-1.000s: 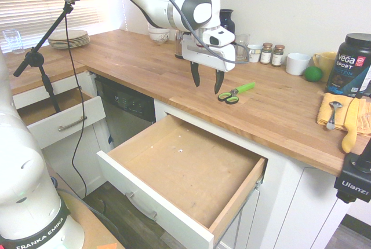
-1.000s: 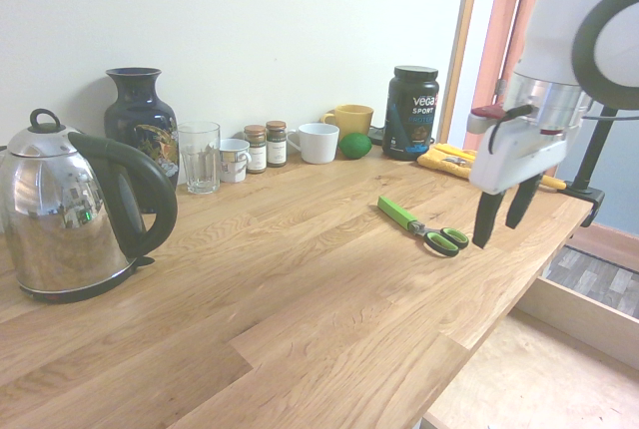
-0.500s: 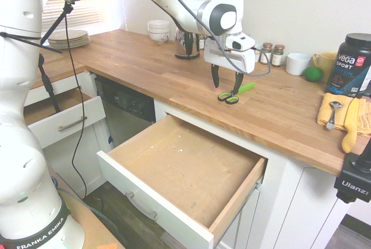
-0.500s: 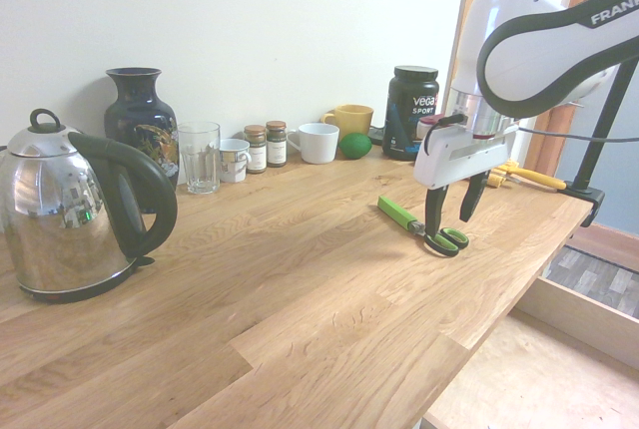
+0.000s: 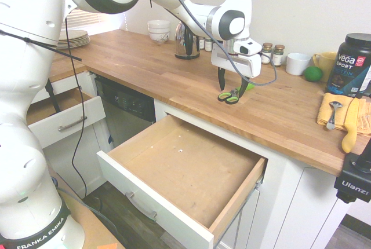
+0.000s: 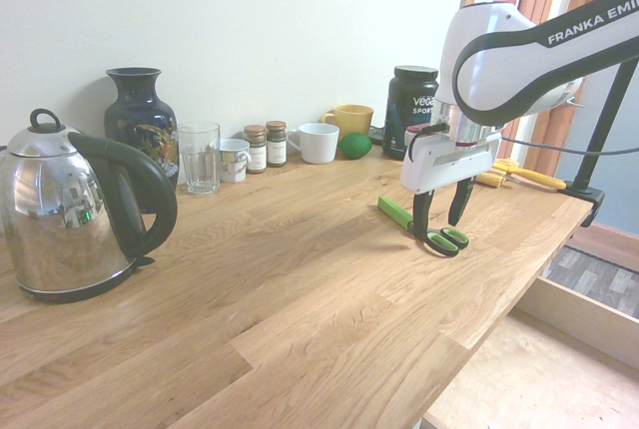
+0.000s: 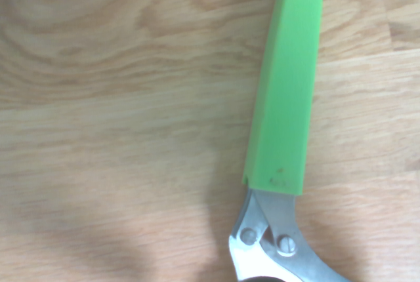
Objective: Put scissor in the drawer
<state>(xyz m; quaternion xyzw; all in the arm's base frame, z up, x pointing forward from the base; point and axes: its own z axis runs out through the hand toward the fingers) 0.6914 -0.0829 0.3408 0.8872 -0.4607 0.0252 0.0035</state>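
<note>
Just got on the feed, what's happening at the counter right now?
The white arm's tool is open and pointing down over the scissor, one finger on either side near the handle end. The scissor lies flat on the wooden countertop, its blades in the green sheath, not yet gripped. The wide drawer below the counter stands pulled open with nothing in it.

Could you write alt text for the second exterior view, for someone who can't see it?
A white robot arm's open gripper points down over green-handled scissors lying on a wooden kitchen counter, one finger on either side of them. A steel kettle, dark vase, glass, spice jars and mugs stand along the wall behind.
</note>
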